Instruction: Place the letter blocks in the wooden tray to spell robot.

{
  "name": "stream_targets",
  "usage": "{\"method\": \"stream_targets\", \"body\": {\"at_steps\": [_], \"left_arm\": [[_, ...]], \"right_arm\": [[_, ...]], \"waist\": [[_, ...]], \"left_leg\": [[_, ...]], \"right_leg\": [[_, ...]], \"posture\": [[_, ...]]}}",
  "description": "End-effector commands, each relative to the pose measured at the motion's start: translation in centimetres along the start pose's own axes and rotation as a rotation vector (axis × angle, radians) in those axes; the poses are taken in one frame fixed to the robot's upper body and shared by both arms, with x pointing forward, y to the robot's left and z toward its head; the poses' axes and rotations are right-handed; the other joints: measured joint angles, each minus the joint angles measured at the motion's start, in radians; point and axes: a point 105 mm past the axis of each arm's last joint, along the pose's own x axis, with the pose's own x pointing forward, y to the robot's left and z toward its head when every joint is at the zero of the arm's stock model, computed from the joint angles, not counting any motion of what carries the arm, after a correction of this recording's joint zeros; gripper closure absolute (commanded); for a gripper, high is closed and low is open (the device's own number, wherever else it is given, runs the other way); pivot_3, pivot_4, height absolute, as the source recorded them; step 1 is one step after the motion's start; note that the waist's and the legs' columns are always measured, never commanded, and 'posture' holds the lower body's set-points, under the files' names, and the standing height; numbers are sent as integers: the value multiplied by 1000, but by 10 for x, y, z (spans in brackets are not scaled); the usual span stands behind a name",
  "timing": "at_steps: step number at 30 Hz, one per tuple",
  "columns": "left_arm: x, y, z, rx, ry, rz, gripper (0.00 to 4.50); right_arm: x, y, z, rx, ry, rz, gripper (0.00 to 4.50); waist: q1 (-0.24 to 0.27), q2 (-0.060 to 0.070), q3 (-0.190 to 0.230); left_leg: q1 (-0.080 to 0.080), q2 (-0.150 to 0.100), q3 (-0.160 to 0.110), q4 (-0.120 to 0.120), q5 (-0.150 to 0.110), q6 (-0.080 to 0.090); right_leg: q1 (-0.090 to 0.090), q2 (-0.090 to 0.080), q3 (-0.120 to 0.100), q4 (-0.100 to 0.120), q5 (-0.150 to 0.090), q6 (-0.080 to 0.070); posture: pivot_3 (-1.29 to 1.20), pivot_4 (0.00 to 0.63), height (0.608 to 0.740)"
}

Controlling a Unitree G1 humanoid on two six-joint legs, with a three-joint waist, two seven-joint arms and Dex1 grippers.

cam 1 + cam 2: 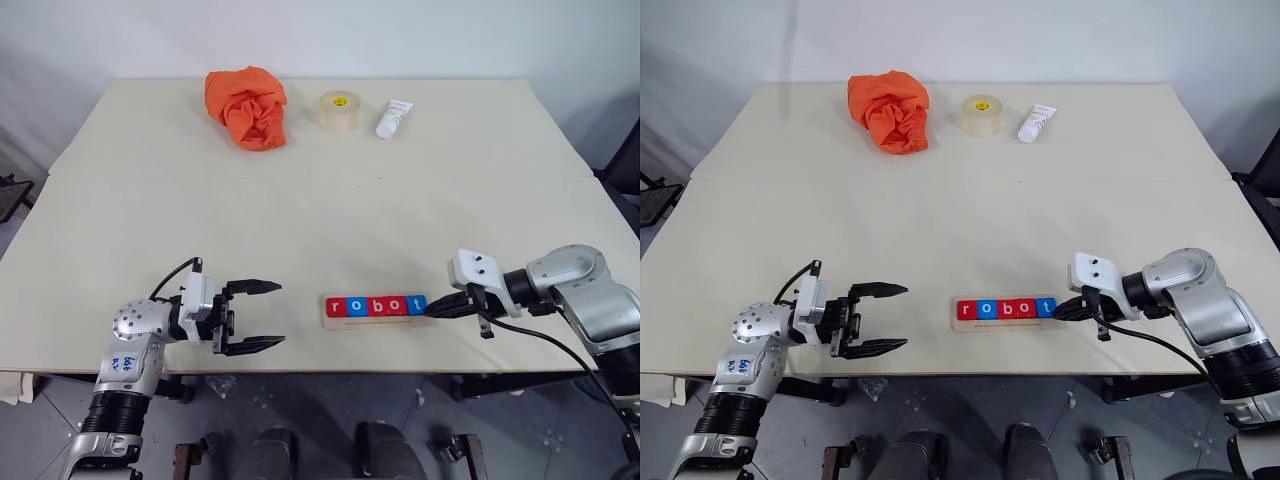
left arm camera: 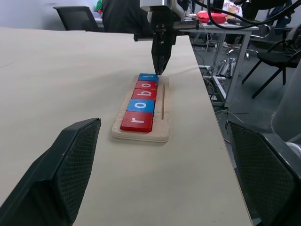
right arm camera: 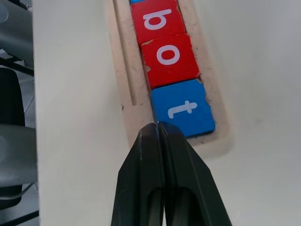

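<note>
An orange cloth [image 1: 247, 107], a tape roll [image 1: 339, 111] (clear) and a white tube [image 1: 394, 118] line the table's [image 1: 320, 210] far edge.

Both eye views look forward and down over the whole desk [image 1: 300, 200] from its near edge; the left wrist view faces level along that edge; the right wrist view hangs close above; all share the wooden tray [image 2: 164, 117].

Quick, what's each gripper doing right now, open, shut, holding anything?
Left gripper: jaws open, holding nothing.
Right gripper: jaws shut, empty, tip at the blue t block.
</note>
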Motion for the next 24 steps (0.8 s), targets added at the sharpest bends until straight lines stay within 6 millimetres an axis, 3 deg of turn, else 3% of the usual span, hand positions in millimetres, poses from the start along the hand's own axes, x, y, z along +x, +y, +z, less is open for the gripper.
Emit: {"method": "stream_targets", "body": {"at_steps": [1,7,9,12,13,20,24], "left_arm": [[-1,2,7,31,-5,-4,0],[-2,4,11,39,-13,24,0],[-3,6,13,38,-14,51,0],[-6,10,14,35,-1,91,0],[-8,15,15,34,13,126,0],[-26,19,23,56,9,183,0],[-39,17,27,45,-5,191,0]], "right_arm": [[-1,-4,8,-22,-22,-21,4482],[-19,2,21,-53,-67,-37,4320],[-29,6,21,-66,-81,-34,3935],[-40,8,19,-65,-126,-45,2919],[-46,8,16,-60,-151,-50,2400],[-79,16,-8,-35,-289,-72,193],[-91,22,-22,6,-325,-85,53]], "waist": [[-1,0,0],[1,0,0],[3,0,0],[4,0,0],[4,0,0],[3,0,0],[0,0,0]], "left_leg": [[0,0,0,0,0,0],[0,0,0,0,0,0],[0,0,0,0,0,0],[0,0,-1,0,0,0],[0,0,-1,0,0,0],[0,0,0,0,0,0],[1,0,1,0,0,0]], "right_leg": [[0,0,0,0,0,0],[0,0,0,0,0,0],[0,0,0,0,0,0],[1,0,0,0,0,0],[1,0,0,0,0,0],[1,0,0,0,0,0],[1,0,0,0,0,0]], "posture": [[0,150,740],[0,150,740],[0,150,740],[0,150,740],[0,150,740],[0,150,740],[0,150,740]]}}
